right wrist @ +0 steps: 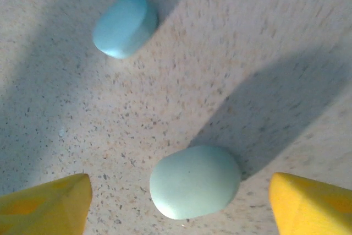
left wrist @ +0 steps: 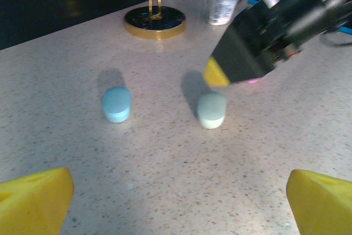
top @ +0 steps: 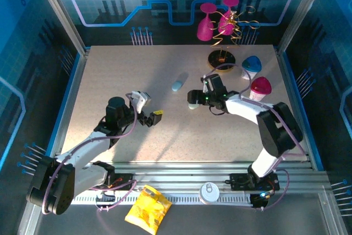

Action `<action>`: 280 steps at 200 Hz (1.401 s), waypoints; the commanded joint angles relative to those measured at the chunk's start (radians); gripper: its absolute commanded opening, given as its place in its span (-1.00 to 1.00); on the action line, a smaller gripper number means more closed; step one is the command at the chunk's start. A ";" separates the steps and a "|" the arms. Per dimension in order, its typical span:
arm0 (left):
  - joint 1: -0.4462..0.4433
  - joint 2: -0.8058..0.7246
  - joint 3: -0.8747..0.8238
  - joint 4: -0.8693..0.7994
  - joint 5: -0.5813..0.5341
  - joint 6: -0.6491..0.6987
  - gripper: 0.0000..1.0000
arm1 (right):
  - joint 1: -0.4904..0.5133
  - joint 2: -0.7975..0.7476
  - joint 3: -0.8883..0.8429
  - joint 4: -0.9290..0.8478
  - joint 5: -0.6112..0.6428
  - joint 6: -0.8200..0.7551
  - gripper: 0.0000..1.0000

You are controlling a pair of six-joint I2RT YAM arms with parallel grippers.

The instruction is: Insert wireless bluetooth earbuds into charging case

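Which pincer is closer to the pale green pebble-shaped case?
Right. The right pincer hangs open over the pale green pebble-shaped case; the left pincer sits apart, to its left.

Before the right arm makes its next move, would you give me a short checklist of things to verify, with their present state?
1. Right gripper open: ok, its fingers stand either side of the green case with gaps on both sides.
2. Left gripper open and holding nothing: ok.
3. Green case resting flat on the table: ok.
4. Blue case apart from the green case: ok.
5. A case open to take earbuds: not ok, both look shut.
6. Earbuds located: cannot tell.
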 commanded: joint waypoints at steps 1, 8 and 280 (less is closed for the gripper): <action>0.008 -0.036 0.011 0.036 -0.136 -0.032 0.99 | 0.008 -0.119 -0.049 -0.003 0.200 -0.131 0.86; 0.015 -0.048 0.002 0.043 -0.178 -0.041 0.99 | 0.008 -0.153 -0.078 0.022 0.253 -0.172 0.92; 0.345 0.444 -0.052 0.512 -0.313 -0.244 0.99 | -0.409 -0.104 -0.577 0.936 0.060 -0.510 0.99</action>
